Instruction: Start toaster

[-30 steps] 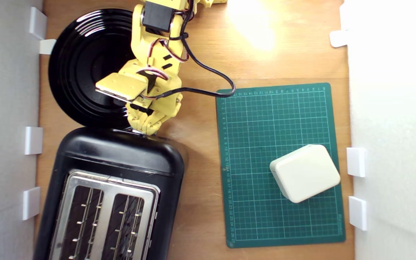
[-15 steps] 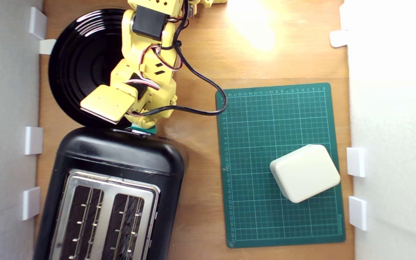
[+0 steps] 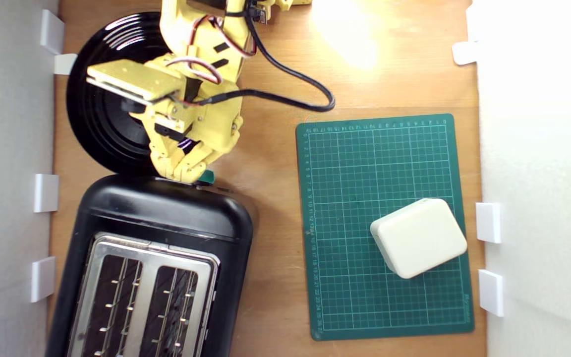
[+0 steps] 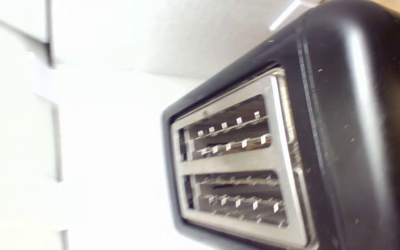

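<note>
Toaster just below end effector

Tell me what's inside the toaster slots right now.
Both slots of the toaster show only wire guides in the exterior and wrist views; no bread is visible. The slot bottoms are too dark to see.

Glossy black toaster, silvery metal top; wooden table.
</note>
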Robot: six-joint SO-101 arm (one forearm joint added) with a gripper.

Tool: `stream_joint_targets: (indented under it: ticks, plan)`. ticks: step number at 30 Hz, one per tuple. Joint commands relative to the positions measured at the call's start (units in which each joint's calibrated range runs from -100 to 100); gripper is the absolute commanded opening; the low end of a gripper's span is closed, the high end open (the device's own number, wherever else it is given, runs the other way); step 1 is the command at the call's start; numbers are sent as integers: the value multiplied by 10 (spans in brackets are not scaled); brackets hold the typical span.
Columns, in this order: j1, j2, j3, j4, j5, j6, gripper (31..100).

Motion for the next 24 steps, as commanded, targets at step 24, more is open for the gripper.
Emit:
stream_joint_targets:
  ticks: [24]
  plan:
    - [-29, -604, 531, -241, 2, -13, 313]
